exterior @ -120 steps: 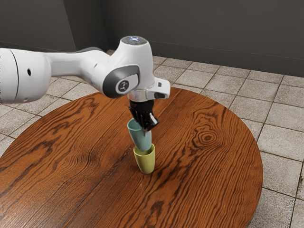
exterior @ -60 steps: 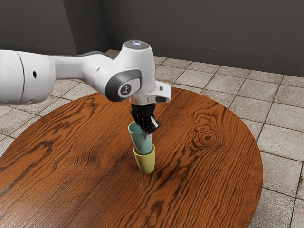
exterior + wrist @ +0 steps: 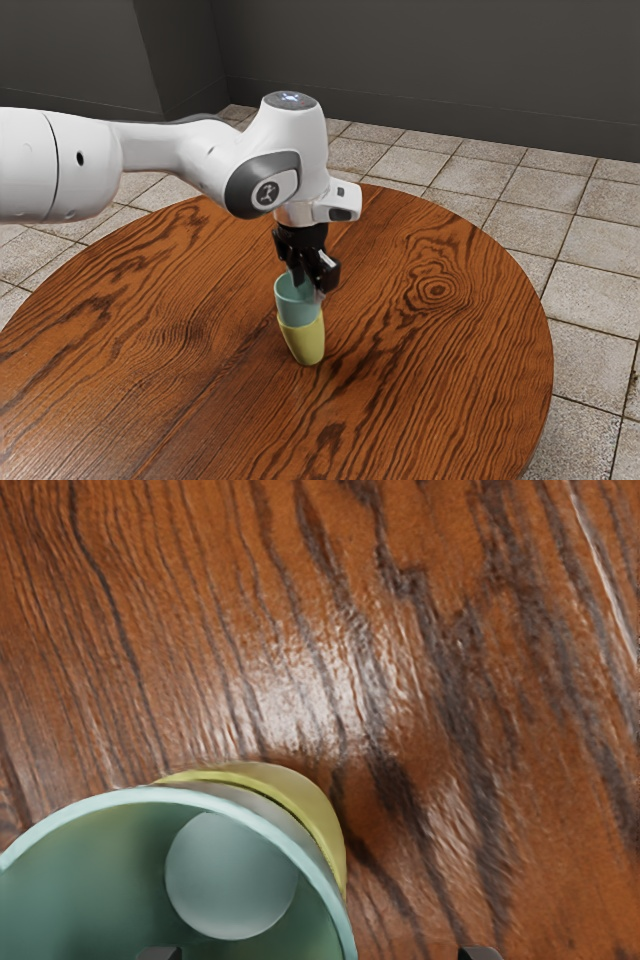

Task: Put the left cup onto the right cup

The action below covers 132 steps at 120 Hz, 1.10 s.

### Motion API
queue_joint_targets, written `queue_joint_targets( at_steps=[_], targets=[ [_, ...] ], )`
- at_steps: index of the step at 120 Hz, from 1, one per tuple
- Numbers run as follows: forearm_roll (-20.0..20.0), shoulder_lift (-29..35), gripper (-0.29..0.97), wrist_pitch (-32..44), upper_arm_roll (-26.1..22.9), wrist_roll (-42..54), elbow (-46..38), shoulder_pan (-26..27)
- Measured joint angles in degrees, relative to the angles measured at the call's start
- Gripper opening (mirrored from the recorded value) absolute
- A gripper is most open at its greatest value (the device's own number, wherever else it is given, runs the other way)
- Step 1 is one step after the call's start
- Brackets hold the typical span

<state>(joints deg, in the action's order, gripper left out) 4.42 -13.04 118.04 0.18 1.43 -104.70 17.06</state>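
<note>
Wooden table (image 3: 450,330): teal cup (image 3: 296,306) inside yellow cup (image 3: 306,345)

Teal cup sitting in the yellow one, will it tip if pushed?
Likely stiff and light: the smooth teal cup looks thin-walled. It probably won't tip alone, sitting deep in the yellow-green cup. Pushed, both may slide together on the glossy wooden table.

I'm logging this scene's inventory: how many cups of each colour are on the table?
teal cup: 1
yellow cup: 1
Total: 2 cups
</note>
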Motion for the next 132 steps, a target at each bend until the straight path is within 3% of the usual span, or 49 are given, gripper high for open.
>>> queue_joint_targets(
  at_steps=[18,42,111,132],
  targets=[
    [-0.1,0.3,0.54,0.0,0.0,0.1,0.0,0.0],
    [-0.2,2.0,0.63,-0.6,0.1,0.3,0.0,0.0],
    [-0.8,5.5,0.68,-5.2,0.7,0.7,0.6,-0.5],
    [-1.9,6.5,0.68,-6.7,2.9,0.9,2.0,-0.7]
  ],
)
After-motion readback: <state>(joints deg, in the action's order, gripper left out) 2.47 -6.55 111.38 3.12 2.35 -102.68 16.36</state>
